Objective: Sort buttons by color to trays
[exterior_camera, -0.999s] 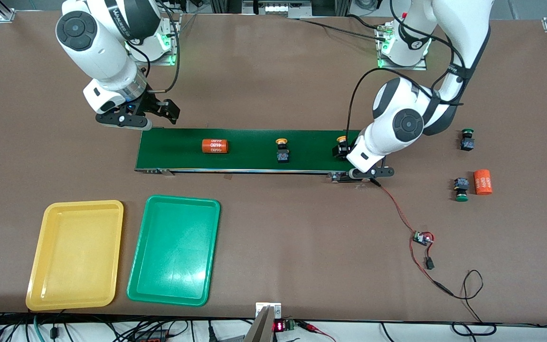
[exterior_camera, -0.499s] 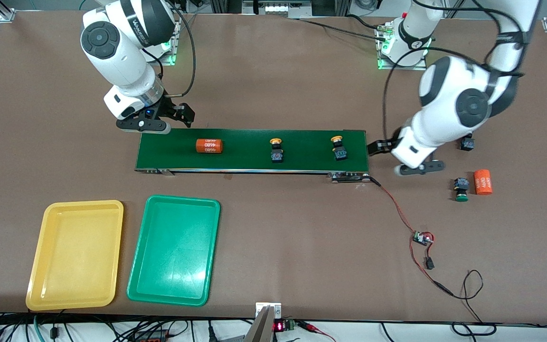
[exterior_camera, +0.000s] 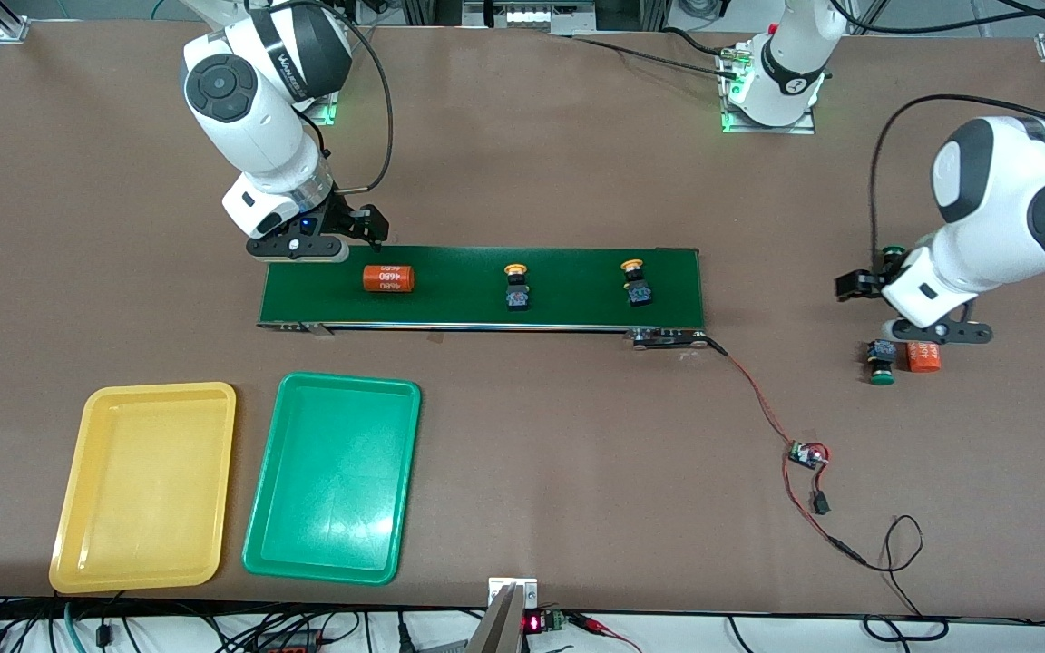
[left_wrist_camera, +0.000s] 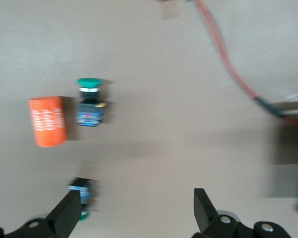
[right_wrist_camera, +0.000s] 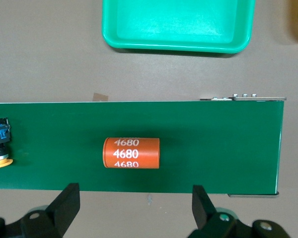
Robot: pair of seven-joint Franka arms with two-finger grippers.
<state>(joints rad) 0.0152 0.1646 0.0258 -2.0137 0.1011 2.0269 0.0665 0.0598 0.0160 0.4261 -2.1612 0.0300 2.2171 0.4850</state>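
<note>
Two yellow-capped buttons (exterior_camera: 515, 286) (exterior_camera: 637, 281) stand on the dark-green belt (exterior_camera: 577, 304). One green-capped button (exterior_camera: 881, 361) (left_wrist_camera: 91, 101) lies on the table at the left arm's end. Another green-capped button (exterior_camera: 893, 254) (left_wrist_camera: 81, 196) is partly hidden by the left arm. My left gripper (exterior_camera: 872, 286) (left_wrist_camera: 137, 210) hangs open over bare table, one finger beside that second button, holding nothing. My right gripper (exterior_camera: 352, 234) (right_wrist_camera: 134, 206) is open and empty over the table at the belt's edge. The yellow tray (exterior_camera: 143, 485) and green tray (exterior_camera: 332, 478) (right_wrist_camera: 179, 25) lie empty, nearest the front camera.
An orange cylinder printed 4680 (exterior_camera: 388, 277) (right_wrist_camera: 131, 152) lies on the belt close to my right gripper. A second orange cylinder (exterior_camera: 923, 356) (left_wrist_camera: 48, 121) lies beside the green-capped button. A red wire (exterior_camera: 758, 399) runs from the belt's end to a small board (exterior_camera: 806, 453).
My left arm swung from the belt's end out over the green-capped buttons. My right gripper moved along to the belt's edge. The cylinder and yellow-capped buttons slid toward the right arm's end.
</note>
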